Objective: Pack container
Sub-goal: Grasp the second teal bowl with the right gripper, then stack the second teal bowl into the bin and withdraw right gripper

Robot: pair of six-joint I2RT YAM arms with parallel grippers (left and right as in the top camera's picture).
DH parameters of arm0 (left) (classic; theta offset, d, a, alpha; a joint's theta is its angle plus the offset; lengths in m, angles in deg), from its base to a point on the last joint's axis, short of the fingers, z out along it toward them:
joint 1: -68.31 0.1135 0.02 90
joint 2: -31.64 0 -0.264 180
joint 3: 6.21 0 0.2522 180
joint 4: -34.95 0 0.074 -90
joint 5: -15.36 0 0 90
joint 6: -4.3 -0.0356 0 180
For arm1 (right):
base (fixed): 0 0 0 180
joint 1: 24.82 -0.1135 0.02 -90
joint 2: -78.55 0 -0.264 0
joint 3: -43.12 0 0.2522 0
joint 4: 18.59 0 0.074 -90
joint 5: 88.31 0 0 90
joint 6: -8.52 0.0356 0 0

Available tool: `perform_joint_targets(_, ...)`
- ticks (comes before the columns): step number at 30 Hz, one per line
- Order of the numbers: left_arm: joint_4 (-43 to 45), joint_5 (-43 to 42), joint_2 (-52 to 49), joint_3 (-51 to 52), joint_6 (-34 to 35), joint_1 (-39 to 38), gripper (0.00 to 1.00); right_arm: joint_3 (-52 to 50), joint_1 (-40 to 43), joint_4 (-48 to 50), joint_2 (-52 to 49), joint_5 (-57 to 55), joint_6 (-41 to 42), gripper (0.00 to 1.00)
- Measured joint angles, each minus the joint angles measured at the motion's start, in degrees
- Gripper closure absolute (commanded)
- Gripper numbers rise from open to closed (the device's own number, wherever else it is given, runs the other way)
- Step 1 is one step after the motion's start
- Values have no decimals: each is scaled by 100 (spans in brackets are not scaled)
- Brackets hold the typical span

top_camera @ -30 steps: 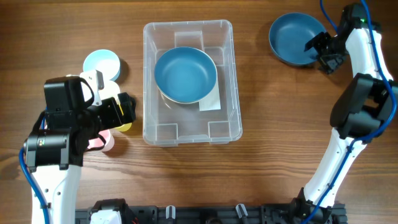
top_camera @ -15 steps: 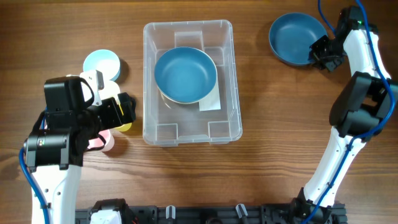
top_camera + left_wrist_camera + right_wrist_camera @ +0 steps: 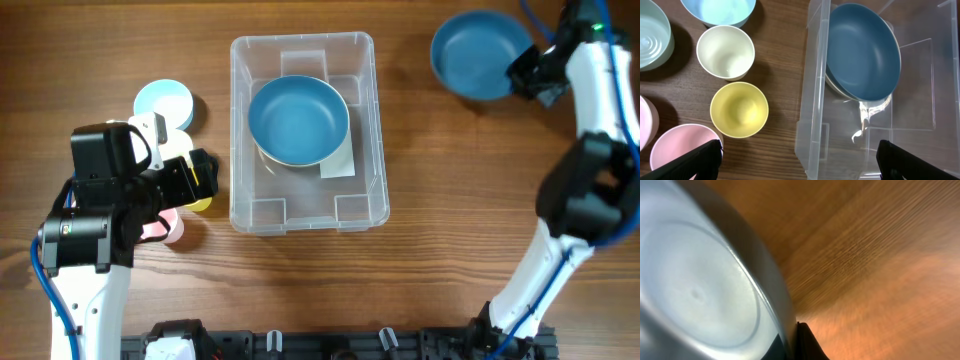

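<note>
Clear plastic container, rectangular with rounded corners, at the centre of the overhead view on the wooden table; light glare on its base. Contents: 1 dark blue bowl in the upper half, with a paler rim showing beneath it, possibly another bowl nested under; lower half of the base bare. Outstanding, by judgement: 1 2nd blue bowl at the upper right of the overhead view, outside the container and well apart from it; 1 pale blue bowl, 1 cream cup, 1 yellow cup, 2 pink cups and 1 mint bowl, grouped left of the container, none inside. Packing judged early, with most items left. Right gripper: at the right rim of the 2nd blue bowl, apparently clamped on it; its wrist view is filled by the bowl's wall with 1 dark fingertip hard against it. Left gripper: jaws spread wide, holding nothing, poised over the container's left wall, beside the yellow cup.
</note>
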Motion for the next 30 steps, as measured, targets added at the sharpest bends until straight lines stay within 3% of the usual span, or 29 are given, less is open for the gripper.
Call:
perform_joint_targets(4, -7, 0, 2, 0, 0, 0, 0, 79, -422, -332, 2312, 13, -511, 96)
perform_joint_targets(7, -4, 0, 0, 0, 0, 0, 0, 142, -1639, -658, 3171, 114, -973, 96)
perform_joint_targets(13, -2, 2, 0, 0, 0, 0, 0, 127, -3574, -846, 2179, 87, -1364, 96)
perform_joint_targets(18, 0, 0, 0, 0, 0, 0, 0, 101, -4133, -627, 782, 13, -1497, 95)
perform_joint_targets(19, -2, 2, 0, 0, 0, 0, 0, 87, -4183, -518, 557, 4, -1499, 83)
perform_joint_targets(20, -2, 2, 0, 0, 0, 0, 0, 85, -4210, -417, 382, 2, -1486, 59)
perform_joint_targets(21, -2, 0, 0, 0, 0, 0, 0, 74, -4210, -337, 313, 2, -1502, 50)
perform_joint_targets(26, -2, 2, 0, 0, 0, 0, 0, 74, -4199, -195, 319, -284, -1475, 41)
perform_joint_targets(27, -2, 0, 0, 0, 0, 0, 0, 74, -4199, -273, 361, -476, -1467, 33)
perform_joint_targets(28, -2, 2, 0, 0, 0, 0, 0, 74, -4194, -306, 597, -793, -1467, 7)
perform_joint_targets(30, -4, 0, 0, 0, 0, 0, 0, 35, -4127, -424, 1276, -1200, -1471, 0)
